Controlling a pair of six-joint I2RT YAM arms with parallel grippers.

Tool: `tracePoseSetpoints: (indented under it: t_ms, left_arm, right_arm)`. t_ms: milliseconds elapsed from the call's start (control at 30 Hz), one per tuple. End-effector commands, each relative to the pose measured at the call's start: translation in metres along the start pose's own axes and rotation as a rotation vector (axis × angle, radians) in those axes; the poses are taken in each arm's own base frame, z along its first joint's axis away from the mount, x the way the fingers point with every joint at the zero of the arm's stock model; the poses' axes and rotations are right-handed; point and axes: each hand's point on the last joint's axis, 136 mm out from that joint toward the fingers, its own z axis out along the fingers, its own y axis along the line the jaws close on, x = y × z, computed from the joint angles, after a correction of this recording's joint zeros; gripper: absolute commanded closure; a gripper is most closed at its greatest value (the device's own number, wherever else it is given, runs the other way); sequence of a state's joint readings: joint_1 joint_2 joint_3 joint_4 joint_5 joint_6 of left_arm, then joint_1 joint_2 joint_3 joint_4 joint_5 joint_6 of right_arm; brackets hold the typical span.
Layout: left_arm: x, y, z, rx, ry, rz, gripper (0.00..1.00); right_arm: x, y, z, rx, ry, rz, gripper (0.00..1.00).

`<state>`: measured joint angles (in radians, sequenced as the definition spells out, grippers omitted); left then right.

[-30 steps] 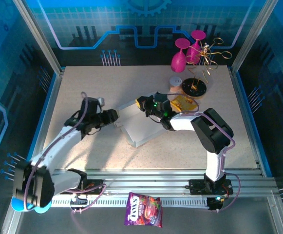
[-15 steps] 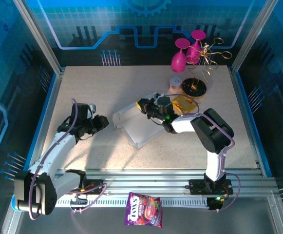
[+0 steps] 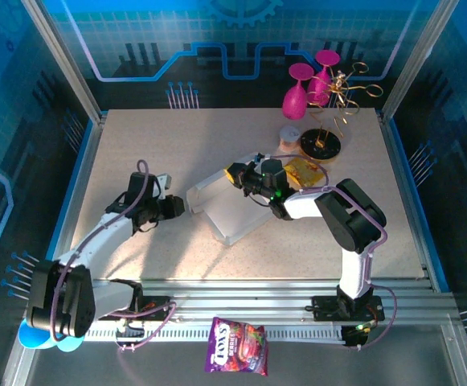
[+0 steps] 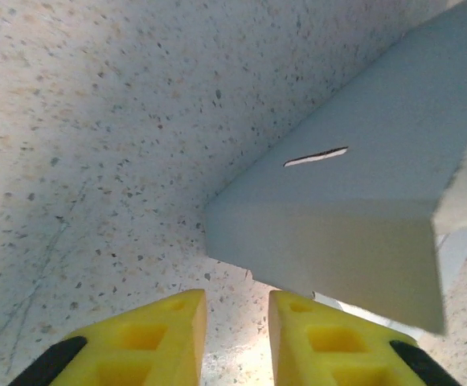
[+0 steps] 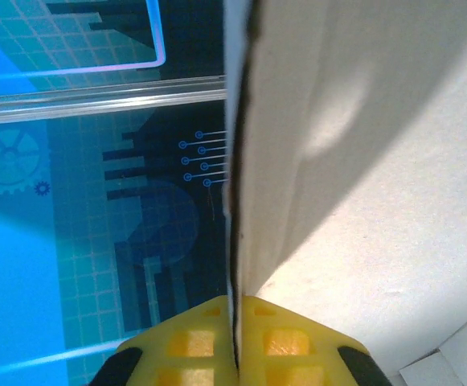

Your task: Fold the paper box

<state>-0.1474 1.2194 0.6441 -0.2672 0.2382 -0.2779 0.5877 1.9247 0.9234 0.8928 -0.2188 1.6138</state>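
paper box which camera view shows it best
Top external: most of the paper box is visible, lying on the table. Left wrist shows one slotted corner; right wrist, a panel edge clamped by the right gripper.

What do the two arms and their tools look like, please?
The left arm and right arm are white with black joints, each trailing a lilac cable. The left tool and right tool have yellow fingers with square recesses and black patches.

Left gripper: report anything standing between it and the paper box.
Nothing visible does. The left gripper points at the near corner of the paper box, not touching it, with just a strip of table between them.
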Motion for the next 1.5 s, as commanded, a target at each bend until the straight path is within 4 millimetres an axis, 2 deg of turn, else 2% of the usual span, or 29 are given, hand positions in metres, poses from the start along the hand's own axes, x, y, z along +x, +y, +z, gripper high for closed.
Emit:
tracePoseSetpoints:
  t_ms: [0,167,700,1133,1267,1467]
  left_arm:
    - [-0.017,-0.018,0.005,0.035,-0.033,0.115,0.70]
    - [-0.019,-0.035,0.012,0.101,-0.024,0.184,0.66]
    - [-0.018,-0.055,0.017,0.180,-0.025,0.281,0.63]
    - [-0.023,-0.061,0.027,0.132,-0.068,0.299,0.65]
    - [-0.029,-0.056,0.029,0.083,-0.098,0.294,0.61]
    - [-0.033,-0.060,0.034,0.073,-0.107,0.323,0.56]
  right_arm:
    - [0.001,-0.022,0.001,0.029,0.020,-0.017,1.00]
    - [0.002,-0.029,0.005,0.023,0.034,-0.004,1.00]
    - [0.000,-0.034,0.007,0.022,0.043,0.015,1.00]
    - [-0.001,-0.035,0.009,0.008,0.047,0.022,1.00]
    - [-0.001,-0.036,0.008,0.002,0.046,0.029,1.00]
    - [-0.001,-0.034,0.008,-0.003,0.053,0.035,1.00]
